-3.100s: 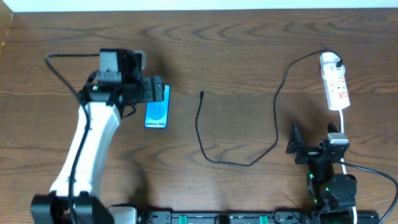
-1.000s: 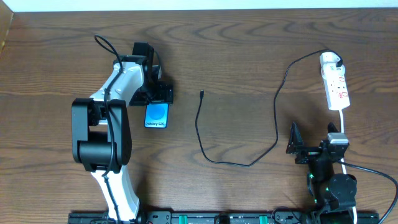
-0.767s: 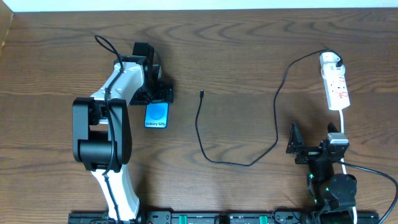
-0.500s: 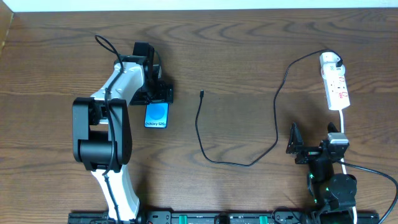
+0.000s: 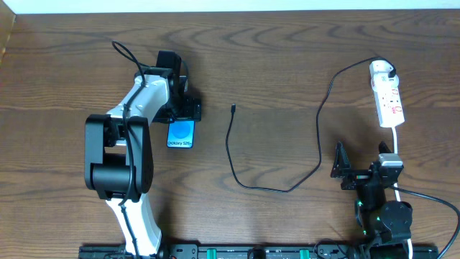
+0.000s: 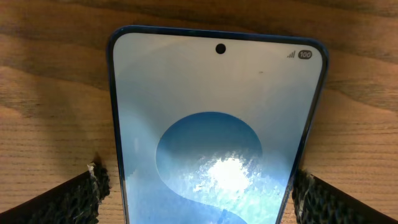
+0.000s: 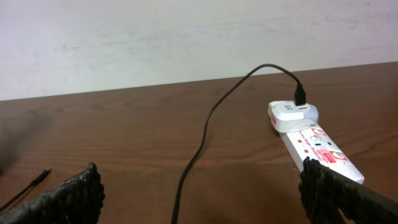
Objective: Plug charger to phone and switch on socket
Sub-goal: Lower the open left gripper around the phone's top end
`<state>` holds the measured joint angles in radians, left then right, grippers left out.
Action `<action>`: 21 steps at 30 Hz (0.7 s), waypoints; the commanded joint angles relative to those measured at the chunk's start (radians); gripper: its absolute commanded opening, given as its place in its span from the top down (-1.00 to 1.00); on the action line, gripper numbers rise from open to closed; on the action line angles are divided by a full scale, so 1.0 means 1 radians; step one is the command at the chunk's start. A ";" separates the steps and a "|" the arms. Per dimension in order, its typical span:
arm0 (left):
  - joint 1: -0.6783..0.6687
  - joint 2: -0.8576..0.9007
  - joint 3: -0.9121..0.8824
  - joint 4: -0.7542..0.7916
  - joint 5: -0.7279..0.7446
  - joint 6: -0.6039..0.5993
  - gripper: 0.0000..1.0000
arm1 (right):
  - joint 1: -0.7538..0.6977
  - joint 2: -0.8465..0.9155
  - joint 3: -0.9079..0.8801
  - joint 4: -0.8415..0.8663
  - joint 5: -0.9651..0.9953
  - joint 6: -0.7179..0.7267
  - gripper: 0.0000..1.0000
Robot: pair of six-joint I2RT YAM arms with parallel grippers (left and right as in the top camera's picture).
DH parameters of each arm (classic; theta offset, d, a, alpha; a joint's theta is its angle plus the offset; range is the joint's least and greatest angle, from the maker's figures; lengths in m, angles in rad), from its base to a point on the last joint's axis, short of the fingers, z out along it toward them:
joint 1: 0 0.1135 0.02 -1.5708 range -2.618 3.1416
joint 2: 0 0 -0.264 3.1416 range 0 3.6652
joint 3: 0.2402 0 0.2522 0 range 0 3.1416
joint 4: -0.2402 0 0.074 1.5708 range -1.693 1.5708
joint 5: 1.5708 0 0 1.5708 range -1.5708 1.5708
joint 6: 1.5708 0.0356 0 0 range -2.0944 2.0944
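Lying flat: phone (image 5: 181,134) | surface: brown wood table (image 5: 287,65) | backdrop: white wall (image 7: 155,37)

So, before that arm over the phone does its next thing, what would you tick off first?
1. Left hand open: ok, its fingers sit either side of the phone.
2. Phone flat, screen up: ok.
3. Charger tip free to pick up: ok, it lies on the table to the right of the phone, apart from it.
4. Plug head seated in the socket: ok.
5. Socket switched on: cannot tell.
6. Right hand open and holding nothing: ok.
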<state>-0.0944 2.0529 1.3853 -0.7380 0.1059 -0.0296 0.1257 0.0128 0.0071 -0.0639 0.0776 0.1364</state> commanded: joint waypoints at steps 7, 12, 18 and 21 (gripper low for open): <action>-0.043 0.051 -0.056 -0.008 -0.051 -0.058 -0.95 | -0.006 -0.003 -0.002 -0.004 -0.002 -0.003 -0.99; -0.051 0.051 -0.056 -0.008 -0.051 -0.091 -0.95 | -0.006 -0.003 -0.002 -0.004 -0.002 -0.003 -0.98; -0.051 0.051 -0.072 -0.009 -0.051 -0.103 -0.95 | -0.006 -0.003 -0.002 -0.004 -0.002 -0.003 -0.99; -0.051 0.051 -0.096 -0.008 -0.051 -0.102 -0.95 | -0.006 -0.003 -0.002 -0.004 -0.002 -0.003 -0.98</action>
<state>-0.1341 2.0460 1.3651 -0.7300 0.0605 -0.1127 0.1257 0.0128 0.0071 -0.0643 0.0776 0.1364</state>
